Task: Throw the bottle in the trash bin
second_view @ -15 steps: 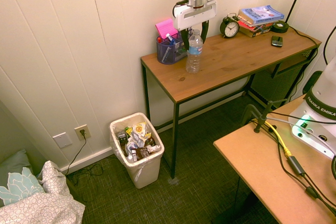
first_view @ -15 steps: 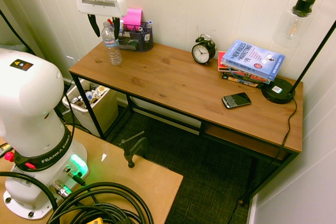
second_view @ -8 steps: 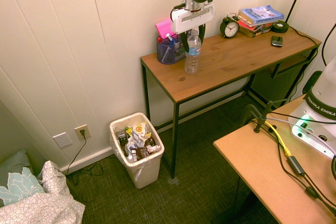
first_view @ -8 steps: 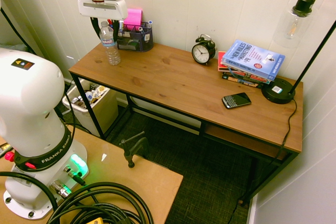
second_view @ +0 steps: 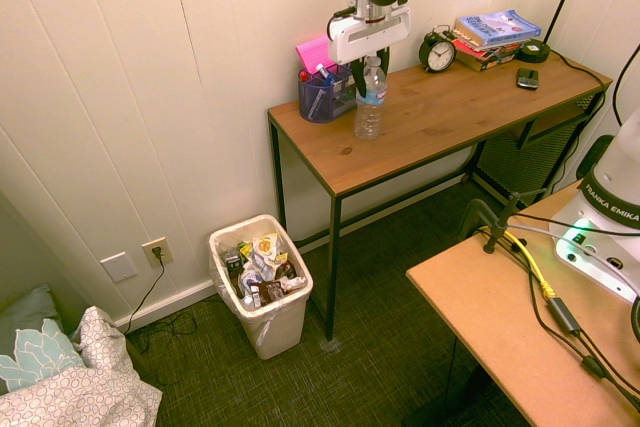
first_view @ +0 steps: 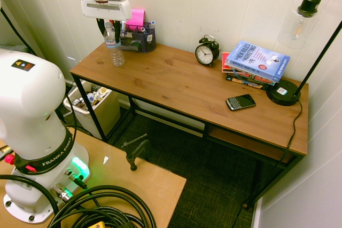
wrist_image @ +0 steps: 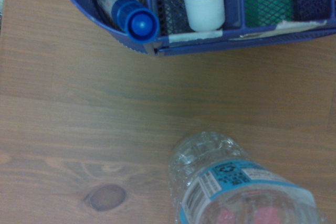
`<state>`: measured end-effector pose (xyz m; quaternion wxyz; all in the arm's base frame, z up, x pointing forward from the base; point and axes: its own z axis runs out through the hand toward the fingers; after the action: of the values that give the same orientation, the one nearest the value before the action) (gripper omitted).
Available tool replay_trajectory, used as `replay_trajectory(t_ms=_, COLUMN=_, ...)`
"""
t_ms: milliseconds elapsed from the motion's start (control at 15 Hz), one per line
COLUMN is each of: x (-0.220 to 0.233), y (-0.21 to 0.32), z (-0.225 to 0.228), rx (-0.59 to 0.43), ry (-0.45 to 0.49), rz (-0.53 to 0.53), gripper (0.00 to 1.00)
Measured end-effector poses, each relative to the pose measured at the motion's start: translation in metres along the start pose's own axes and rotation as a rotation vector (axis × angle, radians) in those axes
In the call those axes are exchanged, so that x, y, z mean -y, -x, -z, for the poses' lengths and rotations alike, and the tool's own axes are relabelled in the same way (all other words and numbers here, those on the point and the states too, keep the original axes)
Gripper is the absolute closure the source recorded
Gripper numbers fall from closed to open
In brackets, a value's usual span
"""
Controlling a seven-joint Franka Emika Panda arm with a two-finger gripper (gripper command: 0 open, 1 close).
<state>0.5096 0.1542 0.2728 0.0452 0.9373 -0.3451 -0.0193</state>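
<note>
The gripper [second_view: 369,59], pointing straight down, is closed about the neck of the bottle [second_view: 369,102], which stands upright near the corner of the desk [second_view: 450,117], just beside a blue mesh organiser [second_view: 322,95]. A sound lift would go straight up, keeping the bottle vertical and clear of the organiser, before swinging out over the trash bin [second_view: 262,287] on the floor. The bottle is clear, ribbed, white-capped, with a pale blue label band.
</note>
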Motion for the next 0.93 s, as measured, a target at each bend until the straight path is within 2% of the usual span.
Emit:
replay_trajectory(t_ms=267, x=-0.005, y=0.004, z=0.029, rx=-0.035, ry=-0.036, rz=0.004, gripper=1.00)
replay_trajectory(t_ms=467, x=0.002, y=0.021, z=0.068, rx=-0.068, ry=-0.061, rz=0.041, gripper=1.00)
replay_trajectory(t_ms=733, x=0.049, y=0.055, z=0.113, rx=-0.083, ry=-0.076, rz=0.134, gripper=1.00)
replay_trajectory(t_ms=933, x=0.099, y=0.081, z=0.122, rx=-0.075, ry=-0.083, rz=0.210, gripper=1.00)
